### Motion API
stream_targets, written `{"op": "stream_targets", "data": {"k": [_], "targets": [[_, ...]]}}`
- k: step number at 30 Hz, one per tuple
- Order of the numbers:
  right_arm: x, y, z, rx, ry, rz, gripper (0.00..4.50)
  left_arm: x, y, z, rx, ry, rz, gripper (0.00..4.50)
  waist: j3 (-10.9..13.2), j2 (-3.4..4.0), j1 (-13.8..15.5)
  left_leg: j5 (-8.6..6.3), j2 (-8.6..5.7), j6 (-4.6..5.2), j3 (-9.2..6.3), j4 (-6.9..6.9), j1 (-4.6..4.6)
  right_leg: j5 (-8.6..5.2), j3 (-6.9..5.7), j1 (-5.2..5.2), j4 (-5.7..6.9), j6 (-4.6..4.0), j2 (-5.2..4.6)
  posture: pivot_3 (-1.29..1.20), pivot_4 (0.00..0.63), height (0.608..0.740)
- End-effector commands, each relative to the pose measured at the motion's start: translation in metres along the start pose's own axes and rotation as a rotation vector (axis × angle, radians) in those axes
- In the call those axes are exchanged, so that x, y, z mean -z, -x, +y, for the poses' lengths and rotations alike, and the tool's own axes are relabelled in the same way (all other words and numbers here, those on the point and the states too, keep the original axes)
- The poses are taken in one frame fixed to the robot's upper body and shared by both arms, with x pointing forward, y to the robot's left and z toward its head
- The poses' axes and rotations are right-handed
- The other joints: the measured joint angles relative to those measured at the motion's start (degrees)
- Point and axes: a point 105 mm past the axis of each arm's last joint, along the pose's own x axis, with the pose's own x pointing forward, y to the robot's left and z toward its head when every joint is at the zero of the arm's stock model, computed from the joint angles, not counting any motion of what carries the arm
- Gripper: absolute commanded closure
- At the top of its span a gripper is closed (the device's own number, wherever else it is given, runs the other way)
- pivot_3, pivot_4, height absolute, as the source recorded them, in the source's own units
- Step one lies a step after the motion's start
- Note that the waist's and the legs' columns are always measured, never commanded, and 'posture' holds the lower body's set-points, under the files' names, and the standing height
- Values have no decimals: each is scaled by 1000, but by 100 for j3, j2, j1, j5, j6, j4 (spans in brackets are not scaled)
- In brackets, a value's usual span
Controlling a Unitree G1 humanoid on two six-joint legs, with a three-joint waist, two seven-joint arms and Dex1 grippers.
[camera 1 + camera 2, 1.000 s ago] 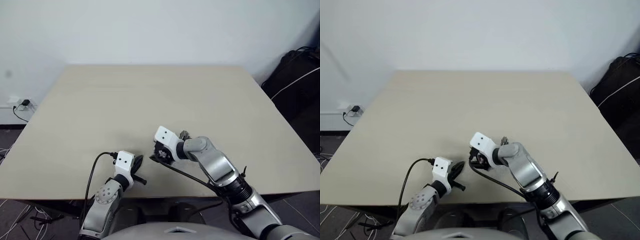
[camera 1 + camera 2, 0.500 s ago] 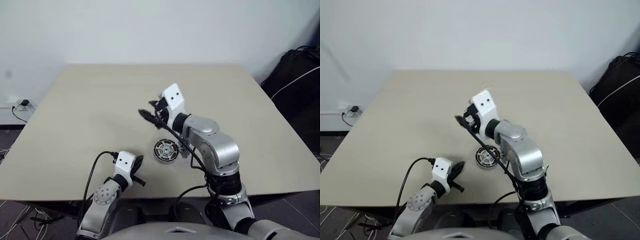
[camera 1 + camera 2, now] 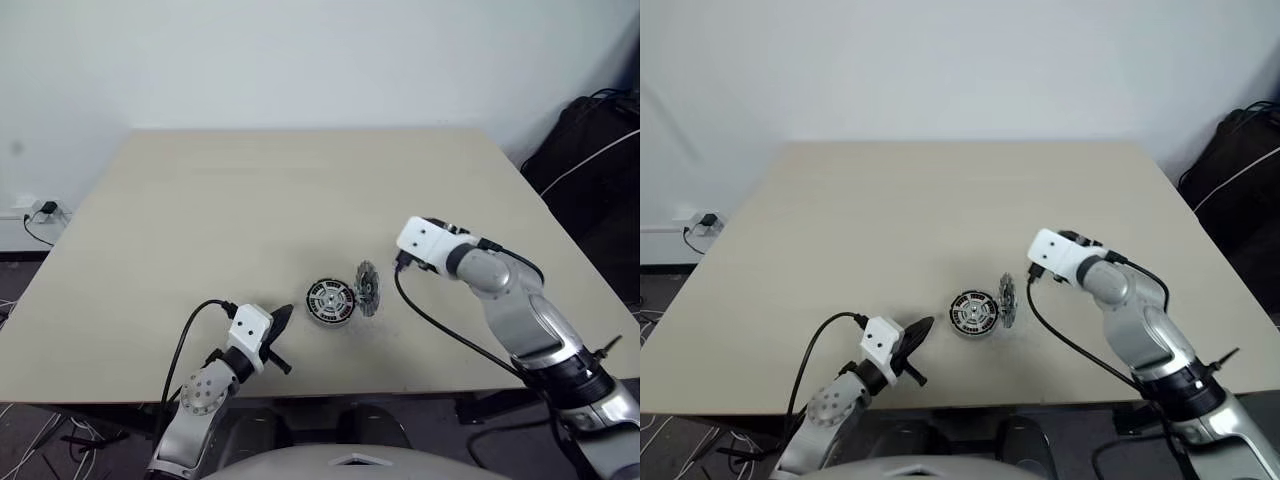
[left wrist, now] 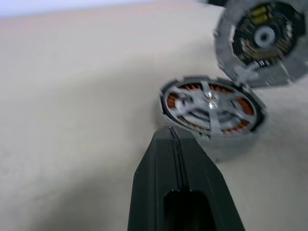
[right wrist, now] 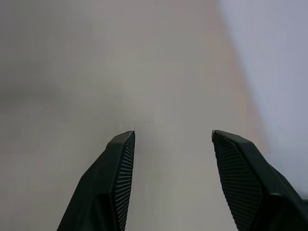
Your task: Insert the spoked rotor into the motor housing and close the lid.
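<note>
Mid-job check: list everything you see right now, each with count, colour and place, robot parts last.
motor housing: one, dark rim, copper windings under the silver spoked rotor already seated in it, flat near the table's front centre.
lid: one, silver-grey, standing tilted on edge against the housing's right side, not closed.
table: one, beige.
dark bag: one, black, on the floor at far right.
wall socket: one, white, at left.
left gripper: black, shut, left of the housing.
right gripper: black, open, holding nothing.
</note>
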Motion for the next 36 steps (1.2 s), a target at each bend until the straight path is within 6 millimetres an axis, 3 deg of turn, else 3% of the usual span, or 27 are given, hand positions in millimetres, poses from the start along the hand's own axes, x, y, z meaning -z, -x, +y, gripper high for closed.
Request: {"op": "stream_targets", "data": {"k": [1, 4, 8, 20, 28, 36], "targets": [[2, 16, 20, -185, 73, 3, 1803, -3, 0, -8, 81, 6, -20, 4500, 0, 4, 14, -8, 0, 15, -2, 2, 0, 0, -1, 1, 0, 1, -1, 0, 0, 740], [5, 24, 39, -326, 44, -7, 1803, 2, 2, -13, 129, 19, 6, 4500, 3, -2, 21, -19, 0, 33, -9, 7, 0, 1, -4, 6, -6, 4, -2, 0, 0, 740], [-12, 29, 51, -433, -83, -128, 1803, 10, 2, -17, 155, 45, 19, 4500, 5, -4, 18, -20, 0, 35, -10, 12, 0, 4, -4, 9, -5, 8, -2, 0, 0, 740], [-46, 17, 56, -503, -281, -334, 1803, 28, 3, -3, 83, 40, 41, 4500, 4, -4, 35, -22, -2, 39, -14, 20, -2, 9, -4, 12, -4, 14, -6, 0, 0, 740], [-65, 6, 68, -589, -304, -409, 1803, 28, 5, -3, 84, 46, 36, 4500, 1, -1, 18, -21, -2, 38, -13, 22, -1, 9, -4, 13, -3, 14, -6, 0, 0, 740], [-82, -13, 77, -616, -364, -451, 1803, 7, 4, -7, 94, 50, -8, 4500, 1, -1, 15, -9, -2, 17, -11, 23, -1, 10, -4, 12, -2, 13, -6, 0, 0, 740]]}}
